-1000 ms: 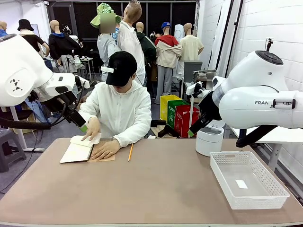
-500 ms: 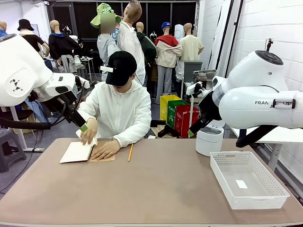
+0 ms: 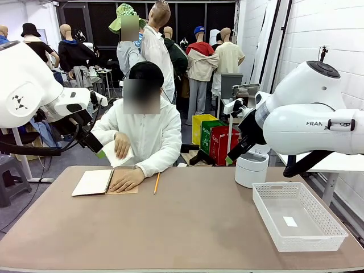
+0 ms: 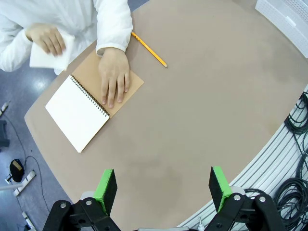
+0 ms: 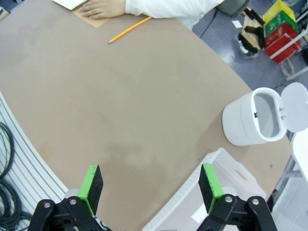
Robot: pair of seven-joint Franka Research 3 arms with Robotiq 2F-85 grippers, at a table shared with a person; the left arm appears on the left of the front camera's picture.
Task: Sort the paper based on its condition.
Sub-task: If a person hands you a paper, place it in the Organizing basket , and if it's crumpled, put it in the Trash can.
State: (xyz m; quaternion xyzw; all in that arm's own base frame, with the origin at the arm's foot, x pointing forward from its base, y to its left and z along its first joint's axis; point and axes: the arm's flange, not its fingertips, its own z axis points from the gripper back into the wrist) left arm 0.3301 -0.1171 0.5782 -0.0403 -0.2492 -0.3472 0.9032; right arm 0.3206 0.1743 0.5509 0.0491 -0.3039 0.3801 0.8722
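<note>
The person at the far side holds a white sheet of paper (image 3: 123, 152) in one raised hand, off the table and folded over in the fingers. That paper (image 4: 50, 51) also appears at the upper left of the left wrist view. The other hand rests on the brown cover of an open spiral notebook (image 3: 93, 182) (image 4: 80, 111). My left gripper (image 3: 99, 152) (image 4: 163, 185) hangs open and empty above the table's left side, close to the raised paper. High on the right, my right gripper (image 3: 228, 160) (image 5: 150, 187) is open and empty too.
A yellow pencil (image 3: 156, 183) (image 5: 129, 30) lies right of the notebook. A white lidded bin (image 3: 251, 169) (image 5: 257, 120) stands at the far right with its lid up. A white mesh basket (image 3: 298, 215) sits at the near right, a small slip inside.
The person has pulled the sheet off the notebook and lifted it towards the chest. Both arms have stayed still.
</note>
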